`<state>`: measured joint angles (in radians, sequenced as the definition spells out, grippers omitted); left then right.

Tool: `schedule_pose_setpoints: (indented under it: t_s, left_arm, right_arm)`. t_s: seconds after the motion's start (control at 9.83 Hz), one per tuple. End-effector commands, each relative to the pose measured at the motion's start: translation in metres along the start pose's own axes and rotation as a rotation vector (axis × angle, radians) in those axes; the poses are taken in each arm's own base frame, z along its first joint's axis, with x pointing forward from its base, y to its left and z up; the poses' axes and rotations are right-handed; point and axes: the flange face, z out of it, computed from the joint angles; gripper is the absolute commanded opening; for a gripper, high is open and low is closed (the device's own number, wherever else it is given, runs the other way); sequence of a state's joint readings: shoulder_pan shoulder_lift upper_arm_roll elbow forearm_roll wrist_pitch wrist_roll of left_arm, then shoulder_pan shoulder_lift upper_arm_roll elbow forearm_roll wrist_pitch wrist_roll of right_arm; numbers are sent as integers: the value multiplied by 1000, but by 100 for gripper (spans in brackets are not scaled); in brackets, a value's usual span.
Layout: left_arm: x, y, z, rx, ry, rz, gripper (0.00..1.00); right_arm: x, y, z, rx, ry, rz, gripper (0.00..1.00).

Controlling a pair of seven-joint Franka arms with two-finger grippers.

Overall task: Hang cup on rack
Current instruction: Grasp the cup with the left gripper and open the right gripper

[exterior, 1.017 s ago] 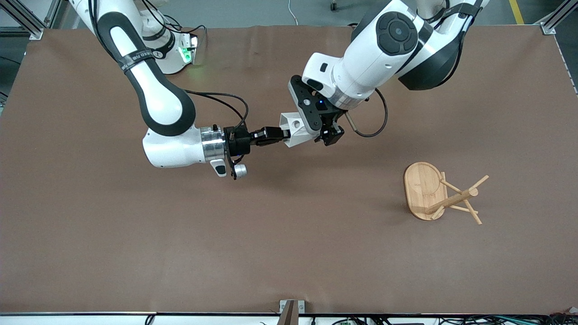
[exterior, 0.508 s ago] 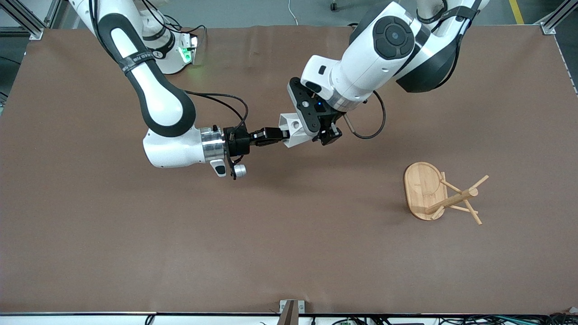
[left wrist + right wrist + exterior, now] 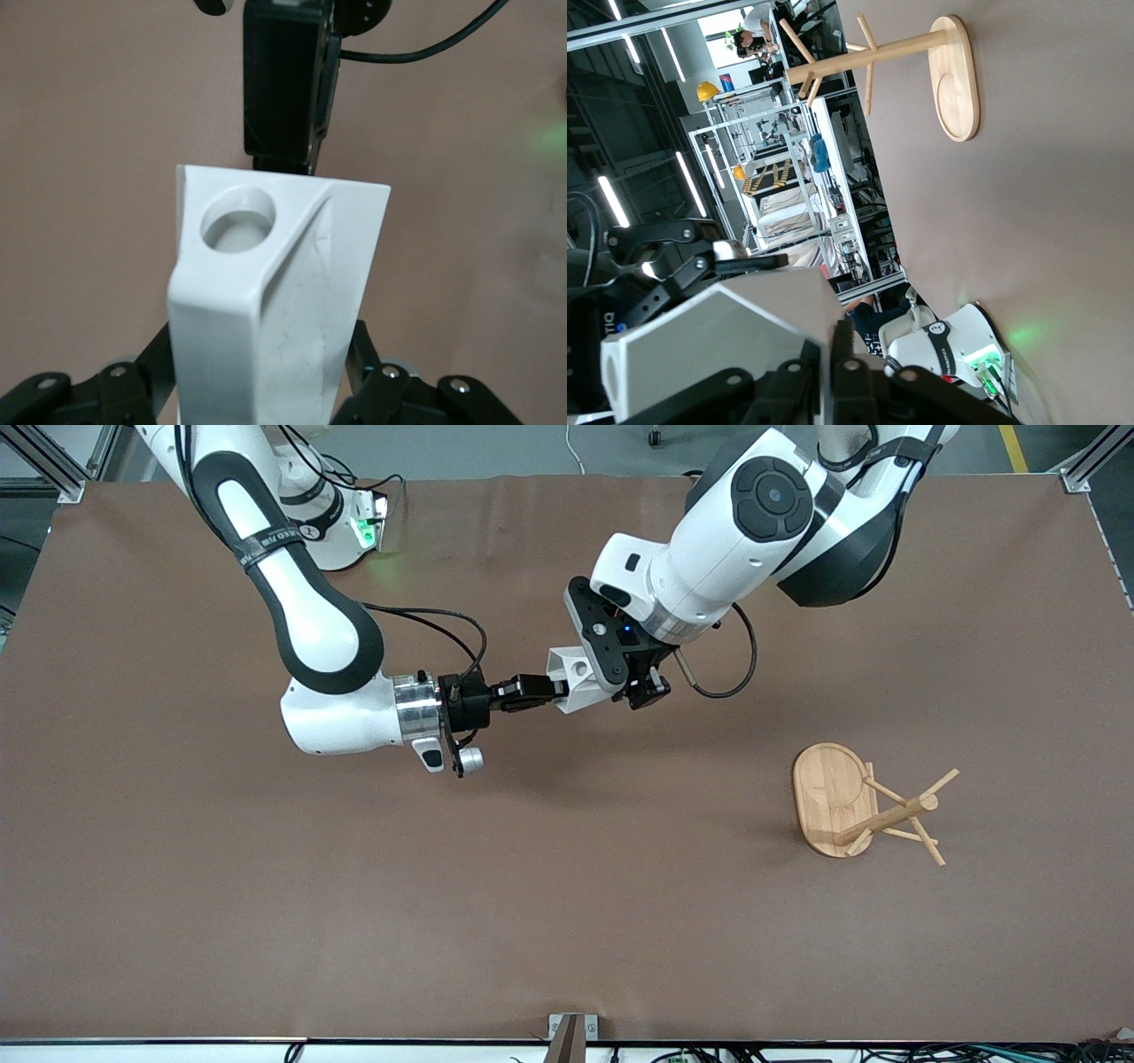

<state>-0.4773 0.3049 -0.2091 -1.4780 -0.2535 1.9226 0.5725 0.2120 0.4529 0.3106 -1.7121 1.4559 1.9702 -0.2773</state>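
The white faceted cup [image 3: 578, 682] hangs in the air over the middle of the table, held between both grippers. My right gripper [image 3: 554, 688] is shut on the cup's wall at one end; its fingers [image 3: 843, 354] pinch the thin white edge. My left gripper [image 3: 620, 691] is closed on the other end, with a finger on each side of the cup's body [image 3: 283, 301]. The handle's round hole [image 3: 237, 221] faces up. The bamboo rack [image 3: 886, 815] stands upright toward the left arm's end of the table, nearer to the front camera than the cup. It also shows in the right wrist view [image 3: 877, 49].
The brown table mat [image 3: 354, 921] lies bare round the rack's oval base [image 3: 828, 793]. The right arm's base [image 3: 337, 522] with a green light stands at the table's edge. A black cable [image 3: 735, 664] loops by the left wrist.
The left gripper has closed partway, settling round the cup. The cup and the right gripper have stayed in place.
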Motion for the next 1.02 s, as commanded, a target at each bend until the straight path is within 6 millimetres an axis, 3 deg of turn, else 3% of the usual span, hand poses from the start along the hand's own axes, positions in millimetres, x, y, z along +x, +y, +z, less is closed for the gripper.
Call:
schedule_pose_setpoints:
  t_s: [0.0, 0.31, 0.41, 0.71, 0.92]
  left_arm:
    - [1, 0, 23, -13, -29, 16, 0]
    - [0, -1, 22, -14, -31, 0, 0]
    - [0, -2, 23, -15, -32, 0, 0]
    - [-6, -7, 29, -21, -46, -53, 0]
    - [-12, -8, 34, 0, -97, -239, 0]
  right_arm:
    - [-7, -23, -12, 20, 31, -26, 100]
    - [10, -8, -73, -175, 69, -96, 100]
    - [8, -13, -93, -259, 80, -139, 100]
    - [3, -25, -182, -617, 191, -116, 100]
    - [-9, -31, -239, -960, 287, -67, 100]
